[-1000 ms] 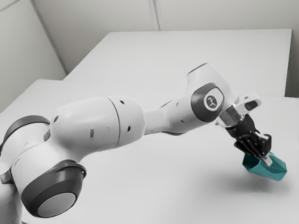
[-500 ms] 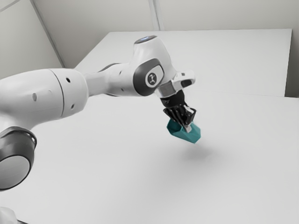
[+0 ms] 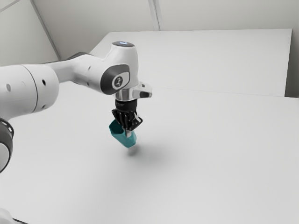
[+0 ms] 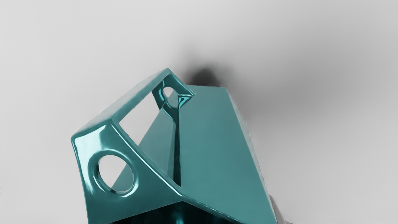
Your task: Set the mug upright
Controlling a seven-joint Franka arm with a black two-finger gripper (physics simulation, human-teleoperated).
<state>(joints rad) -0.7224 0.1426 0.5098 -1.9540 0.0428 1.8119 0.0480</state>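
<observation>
Near the middle of the exterior view, my gripper (image 3: 128, 132) points down, shut on the teal angular mug (image 3: 123, 137). The mug is tilted, its dark mouth facing up and toward the exterior view's left, its base low and to the right. A shadow lies apart beneath it, so it hangs above the table. In the wrist view the mug (image 4: 214, 140) shows its flat side and its handle with round holes, the mouth at the bottom edge. One grey fingertip (image 4: 276, 210) peeks out beside its wall; the other is hidden.
The white table (image 3: 210, 149) stretches around and below the mug. Behind it is another pale surface (image 3: 201, 56), with light walls beyond. My arm comes in from the exterior view's left.
My hand has travelled far toward the exterior view's left, carrying the mug. The hand has swung from slanted to nearly vertical, and the mug now leans more steeply, its mouth higher.
</observation>
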